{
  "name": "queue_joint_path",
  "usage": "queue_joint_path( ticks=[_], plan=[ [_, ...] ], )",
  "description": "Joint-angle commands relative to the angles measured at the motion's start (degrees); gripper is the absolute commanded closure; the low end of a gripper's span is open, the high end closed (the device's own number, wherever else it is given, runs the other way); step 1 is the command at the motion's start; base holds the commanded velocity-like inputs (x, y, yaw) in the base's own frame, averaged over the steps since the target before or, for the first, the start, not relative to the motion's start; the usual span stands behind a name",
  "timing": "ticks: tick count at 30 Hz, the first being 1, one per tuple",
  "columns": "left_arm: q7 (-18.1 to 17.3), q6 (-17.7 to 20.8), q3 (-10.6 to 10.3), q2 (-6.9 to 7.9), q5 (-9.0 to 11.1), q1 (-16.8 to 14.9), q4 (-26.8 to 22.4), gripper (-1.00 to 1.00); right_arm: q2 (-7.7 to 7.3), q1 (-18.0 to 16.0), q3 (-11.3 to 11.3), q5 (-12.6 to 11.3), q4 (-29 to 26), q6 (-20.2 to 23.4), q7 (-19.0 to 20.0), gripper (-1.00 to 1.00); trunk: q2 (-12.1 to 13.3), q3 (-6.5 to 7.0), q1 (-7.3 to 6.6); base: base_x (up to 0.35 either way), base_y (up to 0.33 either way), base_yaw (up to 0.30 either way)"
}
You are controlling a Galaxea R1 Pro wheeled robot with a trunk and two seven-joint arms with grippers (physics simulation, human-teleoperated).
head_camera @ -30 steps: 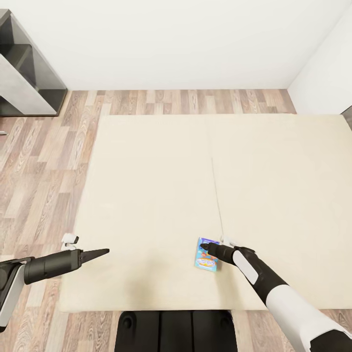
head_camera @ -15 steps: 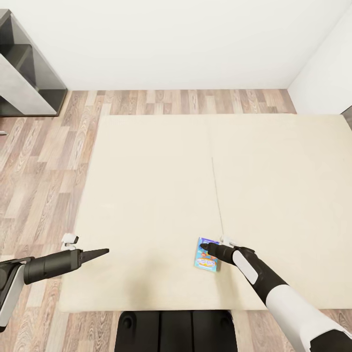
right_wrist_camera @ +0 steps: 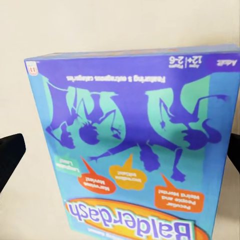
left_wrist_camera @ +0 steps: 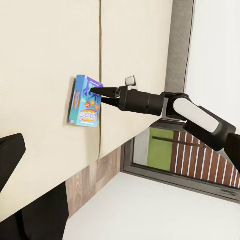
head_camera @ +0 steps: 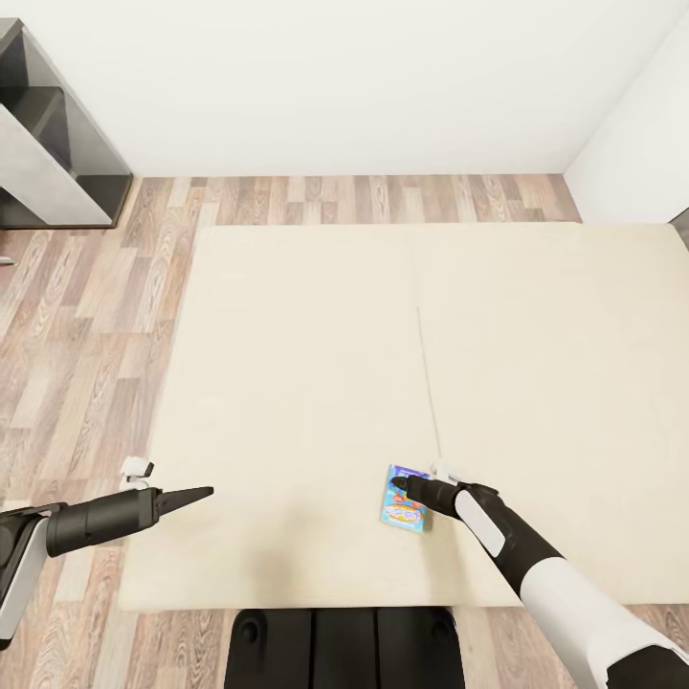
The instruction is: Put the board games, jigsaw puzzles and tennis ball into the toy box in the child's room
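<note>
Blue board game (head_camera: 405, 498) lies flat on the bed (head_camera: 306, 364), near its front edge. My right tool (head_camera: 396, 482) hangs just over it, spread wide, fingers either side. I'd lower square, straddle the short sides w/ both fingertips, then pinch. Left tool (head_camera: 199, 495) idle; width unclear.

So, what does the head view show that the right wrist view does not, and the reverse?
Only the head view shows the wood floor, the grey shelf unit, the left gripper and the right gripper over the blue board game.

Only the right wrist view shows the printing: "Balderdash" and purple figures.

Both show the board game lying flat on the beige bed.
</note>
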Motion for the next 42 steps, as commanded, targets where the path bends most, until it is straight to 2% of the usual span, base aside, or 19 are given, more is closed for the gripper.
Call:
queue_joint_path(
  ticks=[1, 42],
  plan=[
    [-0.07, 0.47, 0.0, 0.0, 0.13, -0.02, 0.0, -1.0, -0.06, -0.03, 0.2, -0.03, -0.04, 0.15, 0.05, -1.0, -0.09, -0.06, 0.03, 0.0, 0.064, 0.0],
    [-0.07, 0.47, 0.3, 0.05, 0.05, -0.02, 0.0, -1.0, 0.38, -0.06, 0.2, -0.03, -0.05, 0.15, -0.04, -1.0, -0.09, -0.06, 0.03, -0.016, 0.052, 0.0]
  ],
)
